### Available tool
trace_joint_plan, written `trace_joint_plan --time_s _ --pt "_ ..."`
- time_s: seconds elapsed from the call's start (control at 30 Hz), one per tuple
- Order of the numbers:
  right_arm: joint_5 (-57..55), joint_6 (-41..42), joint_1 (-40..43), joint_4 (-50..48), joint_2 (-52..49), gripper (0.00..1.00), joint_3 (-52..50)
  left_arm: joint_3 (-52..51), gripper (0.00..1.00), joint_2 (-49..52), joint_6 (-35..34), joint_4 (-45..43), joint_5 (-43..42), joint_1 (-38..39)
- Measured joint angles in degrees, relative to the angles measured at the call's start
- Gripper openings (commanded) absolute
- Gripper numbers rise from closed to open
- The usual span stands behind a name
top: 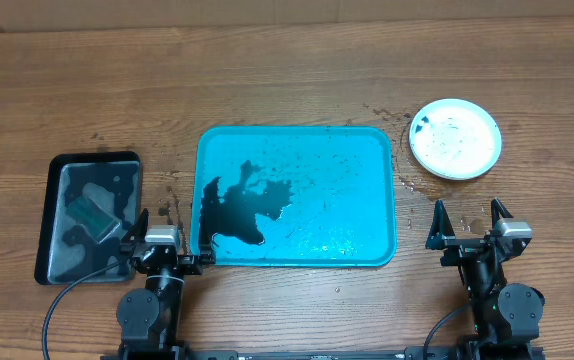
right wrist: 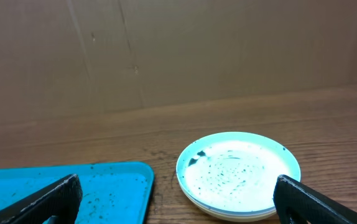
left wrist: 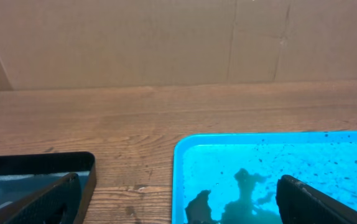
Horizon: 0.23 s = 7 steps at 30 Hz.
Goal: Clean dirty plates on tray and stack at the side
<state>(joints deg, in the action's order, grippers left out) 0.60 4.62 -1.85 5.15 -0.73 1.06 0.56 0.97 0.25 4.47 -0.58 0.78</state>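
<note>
The plates [top: 455, 138] are sitting in one stack on the bare table [top: 287, 70], off the tray [top: 362, 215]. The top one is white and is carrying dark specks and a small black smear near its rim. I am not able to count how many are lying under it.

In my judgement the main trouble is waiting here. The stack is looking finished by its place but not by its cleanness, so if it is accepted like this, the dirt is going along with it. A second risk is coming from the water. Drops [top: 407, 182] are shining on the wood between stack and tray, and a wet rim is likely to be slipping in a two-finger pinch. A claw reaching in low could also be pushing the whole stack away instead of taking one plate.

The right gripper [top: 467, 210] is standing with its fingers spread wide and is pinching nothing. The stack is lying ahead of it, apart from the fingertips, and the tray is lying ahead and to its left.

The left gripper [left wrist: 178, 180] is also spread wide and is holding nothing. The tray, with a black puddle [top: 237, 212] on it, is lying ahead and to its right, and the plates are lying well apart, beyond the tray. To its left a black tray [top: 47, 215] is holding water and a greenish pad [top: 97, 213].
</note>
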Motion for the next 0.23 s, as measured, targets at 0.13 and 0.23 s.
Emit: trace_joint_plan --time_s 0.13,0.23 --pt "0.0 0.0 0.0 0.0 0.0 1.0 0.0 0.0 1.0 0.0 0.0 0.0 0.0 0.0" --pt "0.0 0.0 0.0 0.0 0.0 1.0 0.0 0.0 1.0 0.0 0.0 0.0 0.0 0.0"
